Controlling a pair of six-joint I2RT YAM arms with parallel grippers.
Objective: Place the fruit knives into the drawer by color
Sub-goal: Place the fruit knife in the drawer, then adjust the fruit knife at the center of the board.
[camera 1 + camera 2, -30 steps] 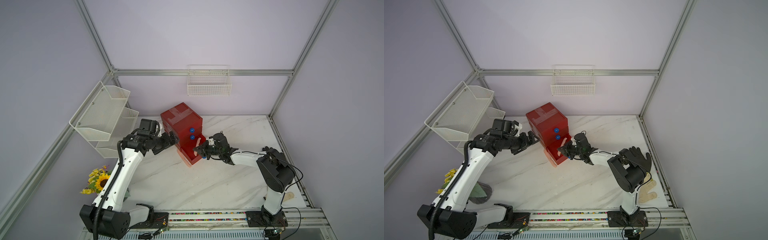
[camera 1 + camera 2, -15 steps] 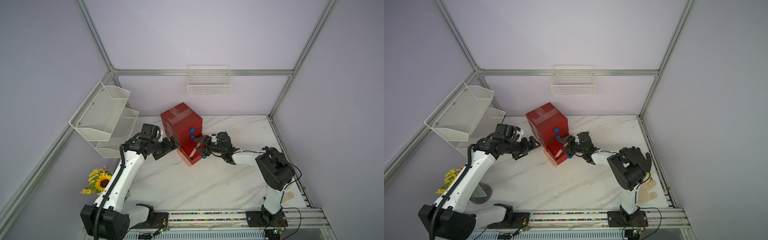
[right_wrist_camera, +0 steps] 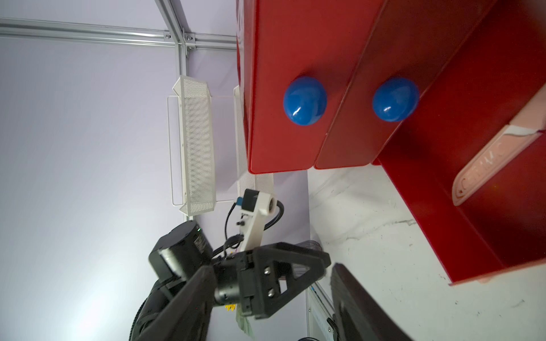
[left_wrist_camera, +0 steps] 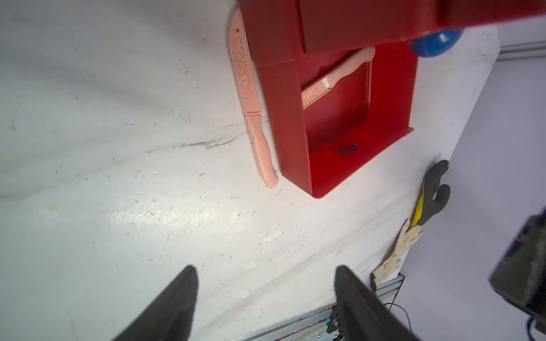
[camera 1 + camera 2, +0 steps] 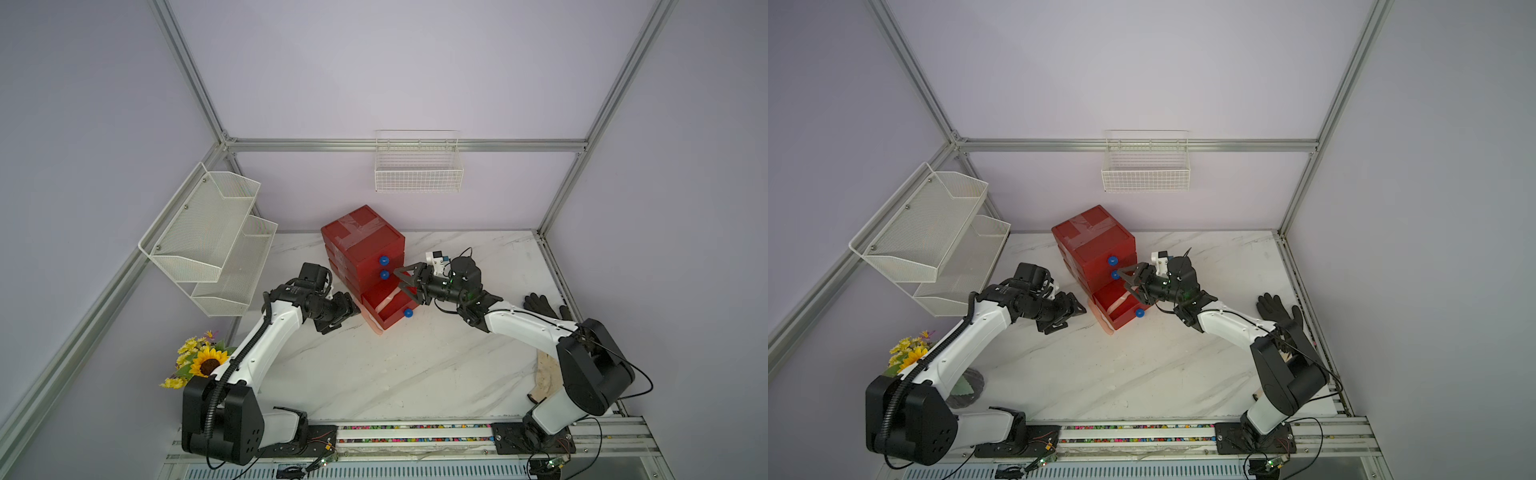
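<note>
**Marble table: bottom drawer open, both claws empty**

Marble tabletop (image 5: 374, 374) fills the floor of a lilac-walled cell framed in aluminium. At far left a white 2-tier mesh rack (image 5: 208, 232) hangs on the side wall, with sunflowers (image 5: 205, 361) below it at the table's edge.

Next comes the left gripper (image 5: 347, 309), low over the table just beside the chest. In the left wrist view its 2 fingers (image 4: 177, 295) are spread with nothing between them.

1 salmon-pink knife (image 4: 251, 97) lies flat on the marble, right against the outer side wall of the bottom drawer (image 4: 292, 118). That drawer stands open from the red chest (image 5: 361, 245). The 2 drawers above it are shut, and each of the 3 carries a round blue knob (image 5: 383, 260). Inside the open drawer the other pink knife (image 4: 339, 76) lies at a slant, clear of the drawer above.

To the right of the chest, the right gripper (image 5: 401, 280) hangs at the height of the middle knob and faces the drawer fronts. Its jaws are spread, gripping nothing.

On the back wall hangs a white wire basket (image 5: 417, 170). At far right a black glove (image 5: 540, 305) lies on the table.
</note>
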